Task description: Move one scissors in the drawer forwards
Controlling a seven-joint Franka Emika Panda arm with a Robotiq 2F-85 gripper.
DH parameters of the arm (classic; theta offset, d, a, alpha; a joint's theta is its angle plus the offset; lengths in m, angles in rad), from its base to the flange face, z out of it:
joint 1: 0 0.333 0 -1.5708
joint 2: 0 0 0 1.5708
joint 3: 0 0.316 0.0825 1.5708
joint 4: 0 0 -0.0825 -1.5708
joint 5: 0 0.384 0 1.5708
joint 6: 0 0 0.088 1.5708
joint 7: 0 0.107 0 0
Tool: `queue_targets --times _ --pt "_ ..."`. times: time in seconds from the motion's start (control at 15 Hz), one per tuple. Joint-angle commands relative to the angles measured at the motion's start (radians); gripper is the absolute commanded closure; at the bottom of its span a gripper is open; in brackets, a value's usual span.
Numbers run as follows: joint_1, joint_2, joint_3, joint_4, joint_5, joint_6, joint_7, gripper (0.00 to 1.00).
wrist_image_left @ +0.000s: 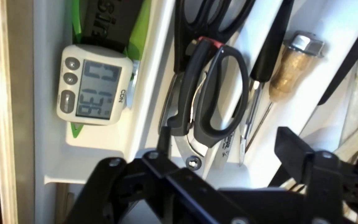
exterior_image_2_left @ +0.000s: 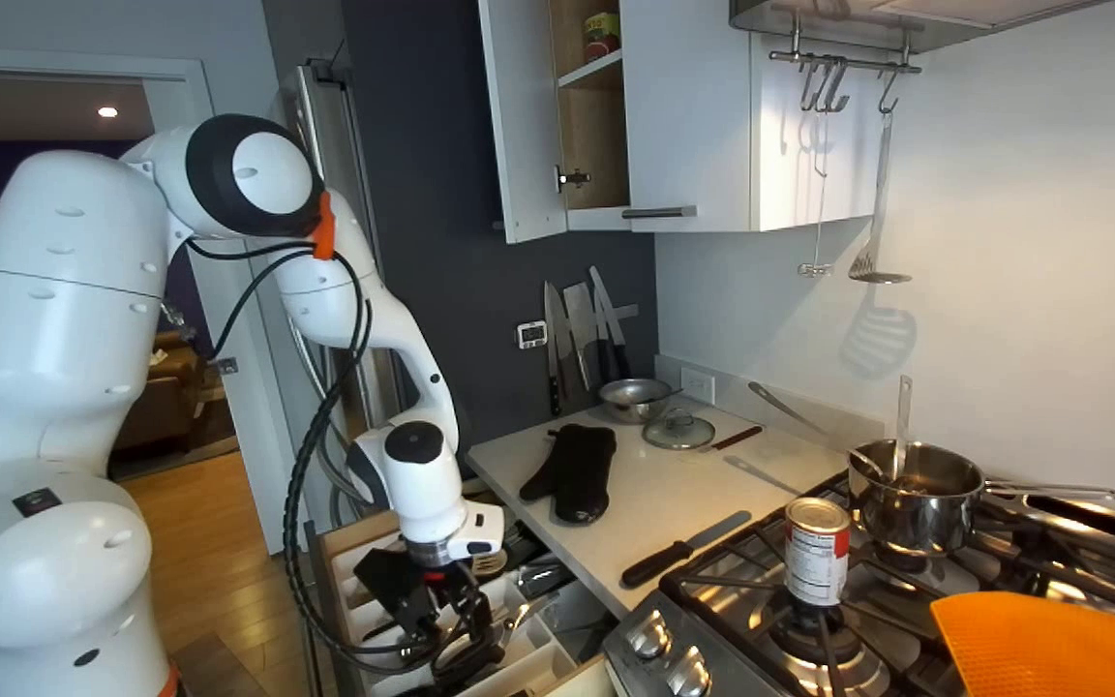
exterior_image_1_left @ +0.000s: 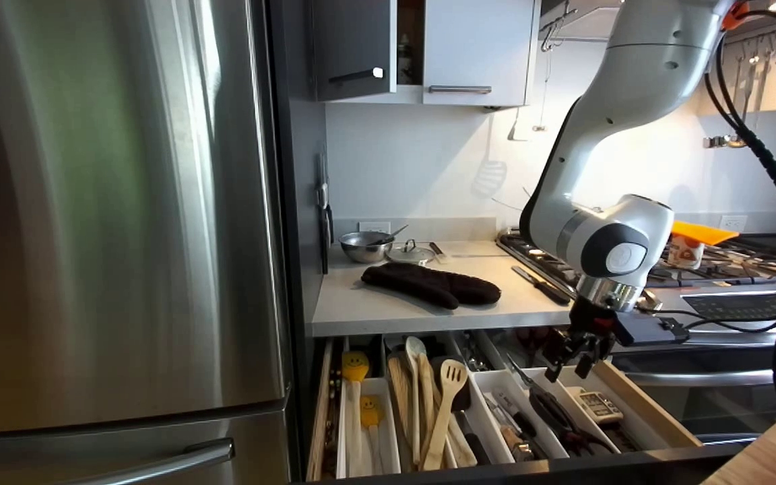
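Gripper (wrist_image_left: 224,137) hangs over black-handled scissors (wrist_image_left: 204,107) in the drawer (exterior_image_1_left: 657,411); forward move looks already done

Approach, gripping, shifting forwards, letting go seem done; backing away seems left. Nearest, bottom of wrist view: jaws wide, nothing held; fingertip (wrist_image_left: 165,141) at left overlaps a handle's edge, contact cannot be told. Beyond, mid-frame: scissors in a white compartment (wrist_image_left: 154,59), handles toward the top; second black-handled pair (wrist_image_left: 208,30) just past, top of frame, which is meant unclear. Farthest: drawer stands pulled out, bottom of frame in an exterior view
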Motion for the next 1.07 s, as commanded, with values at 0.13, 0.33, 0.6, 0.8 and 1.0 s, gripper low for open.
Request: queue_targets --times 0.13,0.33,0.6,0.8,1.0 --pt "-0.022 -0.177 -0.001 -0.116 -0.29 0.0 0.337 0.0" --pt "-0.008 -0.231 -0.035 -0.169 -0.519 -0.003 0.537 0.0" --pt "0.017 -0.223 -0.111 -0.157 -0.799 -0.004 0.75 0.0" --pt "0.045 -0.25 -0.196 -0.156 -1.001 -0.028 0.872 0.0" --pt "0.075 -0.31 -0.289 -0.185 -1.218 -0.056 0.99 0.0"
